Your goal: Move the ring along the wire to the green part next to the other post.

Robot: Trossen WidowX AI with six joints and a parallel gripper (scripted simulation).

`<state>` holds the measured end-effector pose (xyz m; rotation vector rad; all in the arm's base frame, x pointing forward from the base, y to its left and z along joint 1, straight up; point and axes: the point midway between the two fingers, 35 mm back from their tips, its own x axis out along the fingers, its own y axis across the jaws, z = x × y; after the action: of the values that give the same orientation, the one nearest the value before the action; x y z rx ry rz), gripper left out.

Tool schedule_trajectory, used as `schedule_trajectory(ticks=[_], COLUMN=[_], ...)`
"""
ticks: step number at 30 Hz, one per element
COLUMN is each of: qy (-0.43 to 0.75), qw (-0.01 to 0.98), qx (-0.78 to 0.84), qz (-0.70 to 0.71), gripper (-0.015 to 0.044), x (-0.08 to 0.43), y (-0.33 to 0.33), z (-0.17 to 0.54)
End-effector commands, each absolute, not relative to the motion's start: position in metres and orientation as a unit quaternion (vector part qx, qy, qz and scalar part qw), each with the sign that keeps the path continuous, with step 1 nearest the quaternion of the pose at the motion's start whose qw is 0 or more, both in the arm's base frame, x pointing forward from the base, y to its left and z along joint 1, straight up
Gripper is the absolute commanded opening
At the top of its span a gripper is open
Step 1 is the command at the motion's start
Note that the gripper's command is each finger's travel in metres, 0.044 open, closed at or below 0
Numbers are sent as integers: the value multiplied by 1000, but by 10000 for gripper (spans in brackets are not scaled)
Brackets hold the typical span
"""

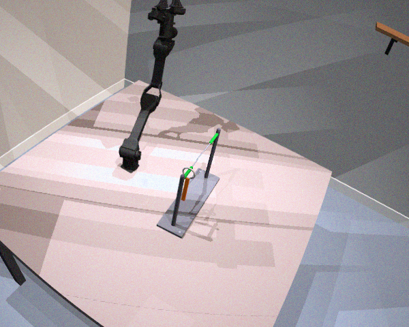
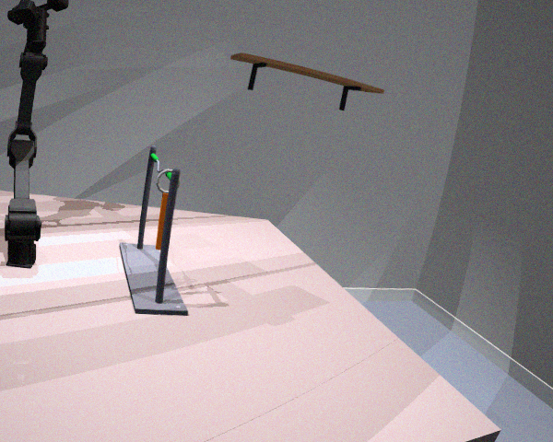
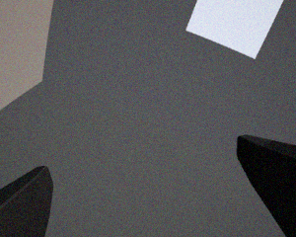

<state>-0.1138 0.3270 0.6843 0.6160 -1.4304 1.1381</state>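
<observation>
Ring on the near green stretch, open gripper high and well apart

The thin metallic grey ring (image 1: 183, 172) (image 2: 157, 180) hangs around the near green wire section (image 1: 188, 172) (image 2: 169, 176), just beside the near dark grey upright post (image 1: 177, 200) (image 2: 167, 238). Its straight orange handle (image 1: 185, 189) (image 2: 161, 221) points down, its lower end above the flat grey rectangular base plate (image 1: 211, 179) (image 2: 143, 271). Whether ring or handle touches the post, I cannot tell. The thin grey wire part (image 1: 201, 152) (image 2: 158, 165) runs between the two green sections; the far green wire section (image 1: 214, 137) (image 2: 154, 157) meets the far dark grey upright post (image 1: 211, 154) (image 2: 146, 200).

The black jointed robot arm (image 1: 139, 127) (image 2: 27, 99) rises beside the fixture, with open room between its upright links and the wire. Its black two-fingered gripper (image 1: 168, 3) (image 3: 144, 162) is high above the table, spread nearly fully, with nothing between its fingers. The top view cuts into it at the upper edge; the wrist view shows a broad gap between its tapered fingertips.

The plate stands inward from the edges of the pale pink table (image 1: 127, 246) (image 2: 267, 371). The brown wall shelf (image 1: 398, 36) (image 2: 305, 71) is well apart from the arm.
</observation>
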Motion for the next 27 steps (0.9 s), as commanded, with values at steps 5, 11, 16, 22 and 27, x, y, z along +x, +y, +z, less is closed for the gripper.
schedule_trajectory(ticks=[5,11,16,22,27], qy=[-633,-647,-634,-591,-563], qw=[604,658,707,764,794], qx=[267,269,265,254,227], qz=[404,276,165,46,-22], gripper=[269,160,160,160,160], x=[-92,-55,-18,27,48], y=[273,185,107,18,-24], z=[705,722,722,702,687])
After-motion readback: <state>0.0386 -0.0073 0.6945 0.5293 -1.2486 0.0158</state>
